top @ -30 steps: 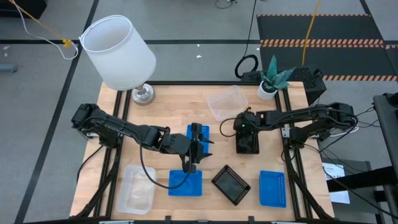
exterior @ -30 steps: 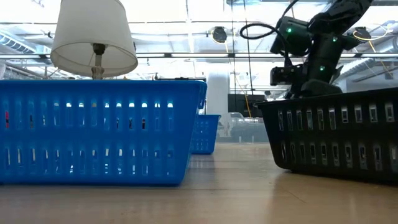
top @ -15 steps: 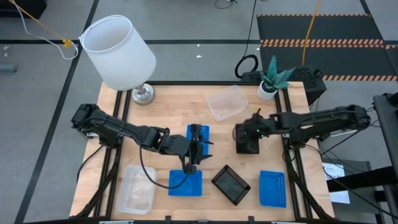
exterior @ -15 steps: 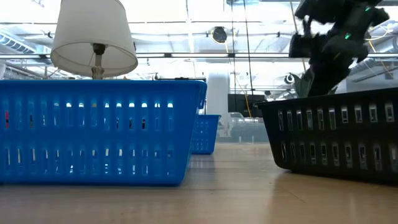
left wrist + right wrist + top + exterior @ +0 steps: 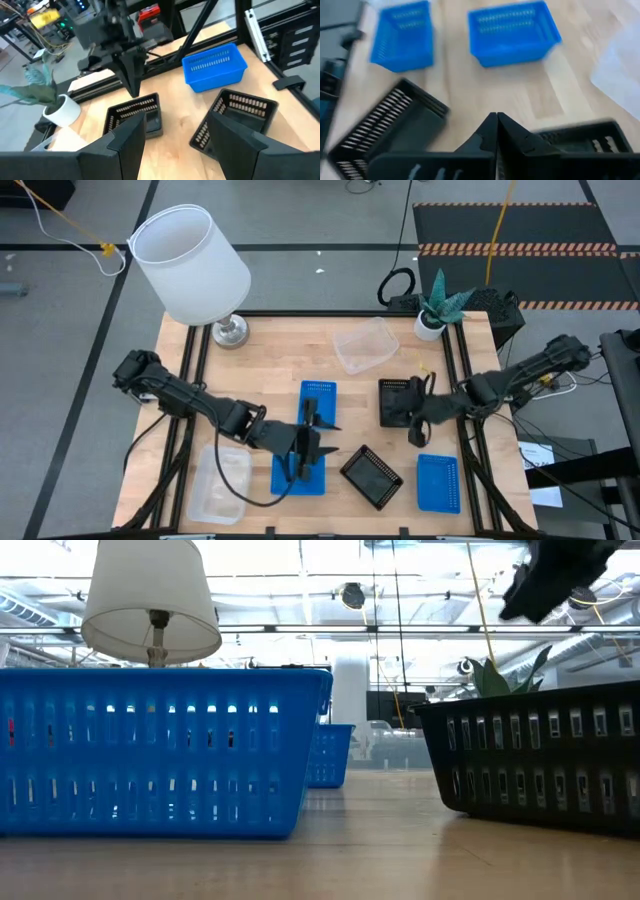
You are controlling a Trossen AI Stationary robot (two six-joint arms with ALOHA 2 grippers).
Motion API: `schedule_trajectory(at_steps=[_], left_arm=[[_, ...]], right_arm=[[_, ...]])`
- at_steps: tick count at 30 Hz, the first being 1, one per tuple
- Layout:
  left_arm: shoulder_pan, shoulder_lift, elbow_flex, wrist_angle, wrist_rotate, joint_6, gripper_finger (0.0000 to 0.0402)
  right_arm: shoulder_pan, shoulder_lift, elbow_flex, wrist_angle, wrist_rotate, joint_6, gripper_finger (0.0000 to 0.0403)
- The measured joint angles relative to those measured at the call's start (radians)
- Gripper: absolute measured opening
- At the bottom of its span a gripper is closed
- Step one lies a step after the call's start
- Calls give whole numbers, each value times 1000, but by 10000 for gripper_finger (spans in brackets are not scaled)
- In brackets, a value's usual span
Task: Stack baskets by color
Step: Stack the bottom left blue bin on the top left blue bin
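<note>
In the high view my left gripper point(image 5: 310, 442) hovers open above a blue basket point(image 5: 300, 475) near the front edge, touching nothing; its own view shows bare table between the fingers. A second blue basket point(image 5: 318, 393) lies just beyond it, a third point(image 5: 437, 482) at the front right. My right gripper point(image 5: 417, 430) is shut and raised beside a black basket point(image 5: 398, 401), clear of it. Another black basket point(image 5: 371, 476) lies turned at the front. Clear baskets rest at the far middle point(image 5: 365, 343) and front left point(image 5: 220, 485).
A white lamp point(image 5: 190, 265) stands at the table's far left corner and a small potted plant point(image 5: 432, 315) at the far right. Dark frame rails point(image 5: 470, 470) run along the table's sides. Bare wood shows between the black baskets and the clear one.
My right gripper, still shut, has risen from over the black basket and swung toward the table's right and near edges. My left gripper, still open, has drifted toward the near edge, from above the farther blue basket to above the nearer one. No basket has moved.
</note>
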Motion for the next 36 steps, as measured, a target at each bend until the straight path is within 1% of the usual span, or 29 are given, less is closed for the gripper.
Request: schedule_trajectory(at_steps=[3,6,10,17,21,24,27,28,31,36], left_arm=[[-25,0,0,-1,-2,-30,214],[-49,0,4,-4,-33,-73,214],[-84,8,4,-36,-67,-158,214],[-179,61,6,-136,-104,-289,214],[-223,94,6,-179,-106,-359,214],[-247,113,7,-219,-107,-445,214],[-272,125,4,-315,-109,-525,214],[-275,134,5,-322,-110,-556,214],[-289,157,5,-382,-97,-615,214],[-300,218,5,-377,-44,-669,214]], right_arm=[[80,21,25,32,23,6,4],[144,38,40,86,25,-9,4],[189,46,58,105,26,-25,4],[196,46,59,93,26,-28,4],[195,47,60,93,26,-30,4],[195,47,60,90,25,-28,4],[195,47,60,91,25,-27,4],[195,47,60,91,25,-23,4],[195,47,60,92,25,-17,4],[195,47,60,92,25,-24,4]])
